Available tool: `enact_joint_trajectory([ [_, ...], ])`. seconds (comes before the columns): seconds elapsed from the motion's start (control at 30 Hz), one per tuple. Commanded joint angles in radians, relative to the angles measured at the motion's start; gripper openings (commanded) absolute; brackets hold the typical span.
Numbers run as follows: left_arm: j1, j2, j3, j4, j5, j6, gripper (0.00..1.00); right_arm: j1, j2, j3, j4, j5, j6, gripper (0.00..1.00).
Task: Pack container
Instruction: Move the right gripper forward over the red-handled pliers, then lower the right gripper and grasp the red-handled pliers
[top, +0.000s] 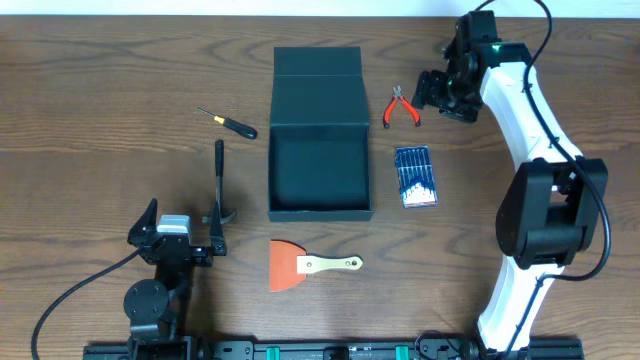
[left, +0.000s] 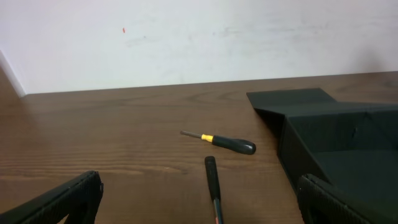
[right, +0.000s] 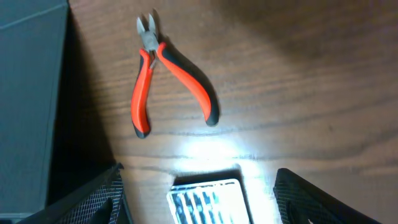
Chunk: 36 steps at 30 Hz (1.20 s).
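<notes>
The dark teal-black container (top: 320, 170) sits open at the table's centre, its flap lid (top: 318, 63) folded back. Red-handled pliers (top: 402, 108) lie to its right, with a clear case of small drivers (top: 416, 177) below them. A screwdriver (top: 228, 122) and a black hammer (top: 219, 185) lie to its left; an orange scraper (top: 300, 265) lies in front. My right gripper (top: 440, 95) is open and empty, just right of the pliers (right: 168, 68), above the driver case (right: 208, 202). My left gripper (top: 170, 240) is open and empty at the front left, the hammer handle (left: 212, 180) between its fingers' view.
In the left wrist view the container's wall (left: 323, 134) stands at the right and the screwdriver (left: 227, 142) lies ahead. The right arm's base (top: 545, 215) stands at the right side of the table. A white wall runs behind the table.
</notes>
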Motion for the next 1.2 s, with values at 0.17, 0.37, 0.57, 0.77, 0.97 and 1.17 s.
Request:
enact_joint_trajectory([
  [0.17,0.005,-0.005,-0.016,-0.036,0.006,0.013,0.99,0.014,0.051,0.026,0.053,-0.003,-0.157,0.88],
  [0.37,0.005,-0.005,-0.016,-0.036,0.006,0.013,0.98,0.013,0.079,0.026,0.057,0.033,-0.278,0.86],
  [0.57,0.005,-0.005,-0.016,-0.036,0.006,0.013,0.99,0.011,0.113,0.026,0.068,0.034,-0.312,0.85],
  [0.77,0.005,-0.005,-0.016,-0.036,0.006,0.013,0.99,0.014,0.146,0.026,0.072,0.034,-0.359,0.80],
  [0.97,0.005,-0.005,-0.016,-0.036,0.006,0.013,0.98,0.021,0.183,0.026,0.078,0.038,-0.368,0.79],
  [1.17,0.005,-0.005,-0.016,-0.036,0.006,0.013,0.98,0.048,0.209,0.026,0.102,0.055,-0.381,0.76],
])
